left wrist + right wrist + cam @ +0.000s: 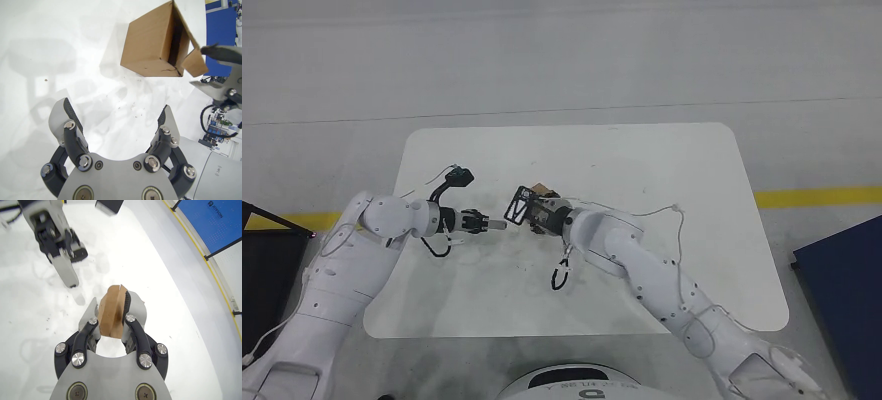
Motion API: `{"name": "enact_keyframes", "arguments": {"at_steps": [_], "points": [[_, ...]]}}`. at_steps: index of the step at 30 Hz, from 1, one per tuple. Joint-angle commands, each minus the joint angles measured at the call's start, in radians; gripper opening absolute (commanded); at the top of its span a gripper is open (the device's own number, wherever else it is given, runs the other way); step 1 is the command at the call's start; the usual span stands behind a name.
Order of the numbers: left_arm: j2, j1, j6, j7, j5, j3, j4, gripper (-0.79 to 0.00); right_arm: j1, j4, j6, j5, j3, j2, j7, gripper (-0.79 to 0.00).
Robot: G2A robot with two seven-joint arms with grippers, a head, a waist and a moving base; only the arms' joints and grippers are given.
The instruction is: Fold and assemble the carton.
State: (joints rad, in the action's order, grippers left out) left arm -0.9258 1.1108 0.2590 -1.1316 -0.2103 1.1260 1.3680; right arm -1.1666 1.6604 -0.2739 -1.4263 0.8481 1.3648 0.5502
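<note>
Right now the brown carton [539,190] is sitting near the middle of the white counter [662,170], a little toward the robot's left. In the left wrist view the carton [151,47] is showing as a partly formed box with one end open and a small flap [194,64] sticking out from that open end. The right gripper [111,306] is opening at the carton [110,321], its two fingers around a folded piece of it. Seen from the left wrist, the right gripper [208,68] is meeting the carton at the flap. Whether the carton's underside is touching the counter cannot be told. The left gripper [115,111] is hovering just beside the carton on the robot's left, its fingers spread wide and holding nothing. From above, the left gripper [492,224] is pointing toward the right gripper [527,208], the two standing close but apart. Beyond the counter a yellow line [817,197] is running along the floor.
</note>
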Motion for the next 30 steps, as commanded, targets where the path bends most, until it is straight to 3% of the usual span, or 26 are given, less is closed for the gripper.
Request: {"name": "enact_keyframes", "arguments": {"at_steps": [1, 3, 4, 5, 6, 9, 18, 22, 25, 30], "points": [[0.001, 0.003, 0.002, 0.004, 0.006, 0.002, 0.005, 0.000, -0.026, 0.009, 0.098, 0.062, 0.052, 0.000, -0.045, 0.000], [0.001, 0.004, 0.003, 0.005, 0.008, 0.003, 0.009, 0.000, -0.063, 0.025, 0.171, 0.127, 0.088, 0.001, -0.108, 0.000], [0.001, 0.005, 0.002, 0.006, 0.008, 0.003, 0.010, 0.000, -0.080, 0.027, 0.190, 0.136, 0.098, 0.001, -0.129, -0.560], [0.002, 0.006, 0.002, 0.008, 0.008, 0.004, 0.011, 0.000, -0.091, 0.031, 0.197, 0.107, 0.094, -0.001, -0.129, -0.388], [0.002, 0.007, 0.002, 0.011, 0.011, 0.004, 0.012, 0.000, -0.112, 0.053, 0.207, 0.125, 0.090, 0.000, -0.154, 0.000], [0.003, 0.015, 0.001, 0.017, 0.012, 0.006, 0.013, 0.000, -0.157, 0.087, 0.117, 0.125, 0.080, -0.008, -0.186, 0.000], [0.005, 0.024, -0.005, 0.026, 0.029, 0.018, 0.013, 0.000, -0.157, 0.087, 0.117, 0.125, 0.080, -0.008, -0.186, 0.000], [0.005, 0.024, -0.005, 0.026, 0.029, 0.018, 0.013, 0.000, -0.225, -0.010, 0.274, 0.332, 0.180, -0.002, -0.337, 0.000], [0.005, 0.024, -0.005, 0.026, 0.029, 0.018, 0.013, 0.000, -0.247, -0.098, 0.232, 0.550, 0.223, 0.005, -0.407, 0.000], [0.005, 0.024, -0.005, 0.026, 0.029, 0.018, 0.013, 0.000, -0.222, -0.175, 0.179, 0.656, 0.231, 0.013, -0.445, 0.000]]}}
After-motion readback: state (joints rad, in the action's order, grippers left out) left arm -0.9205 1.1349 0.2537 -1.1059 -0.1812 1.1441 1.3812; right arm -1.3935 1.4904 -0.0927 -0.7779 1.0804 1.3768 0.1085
